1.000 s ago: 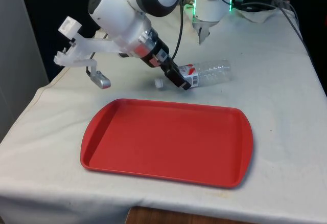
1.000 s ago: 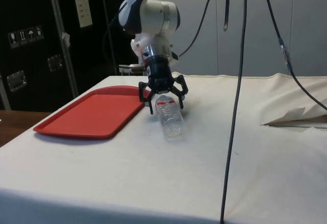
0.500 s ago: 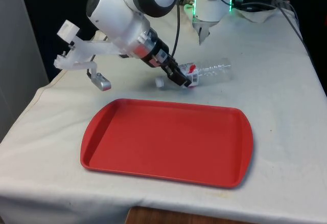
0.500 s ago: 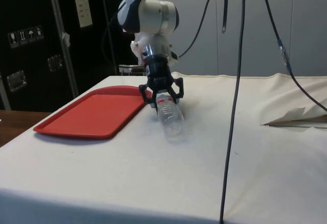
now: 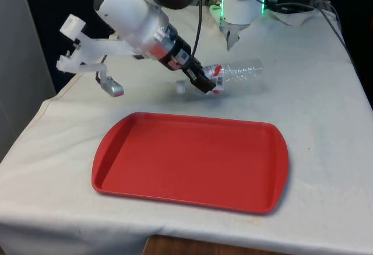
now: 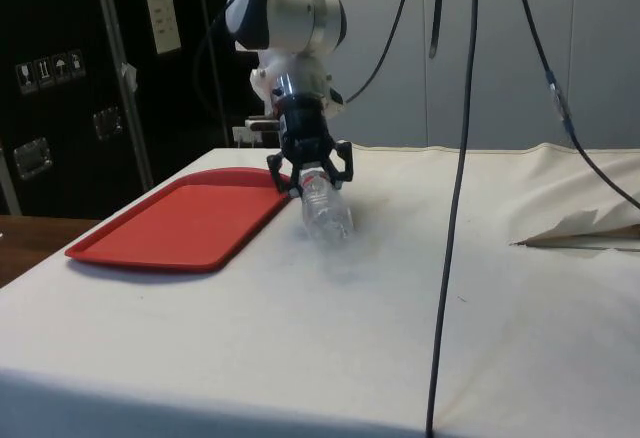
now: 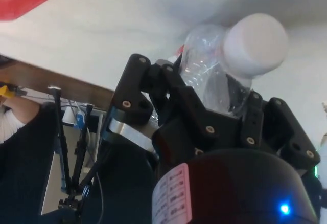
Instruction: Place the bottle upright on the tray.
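Lifted since a second ago, the bottle (image 5: pixel 233 72) hangs tilted above the bench (image 5: pixel 315 121), its neck clamped in the tool (image 5: pixel 210 85), just beyond the tray (image 5: pixel 192 162).

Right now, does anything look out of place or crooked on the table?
The clear bottle is not upright: the gripper holds it tilted at its neck end, behind the red tray, which has nothing on it. A small white cap sits on the bottle beside the gripper.
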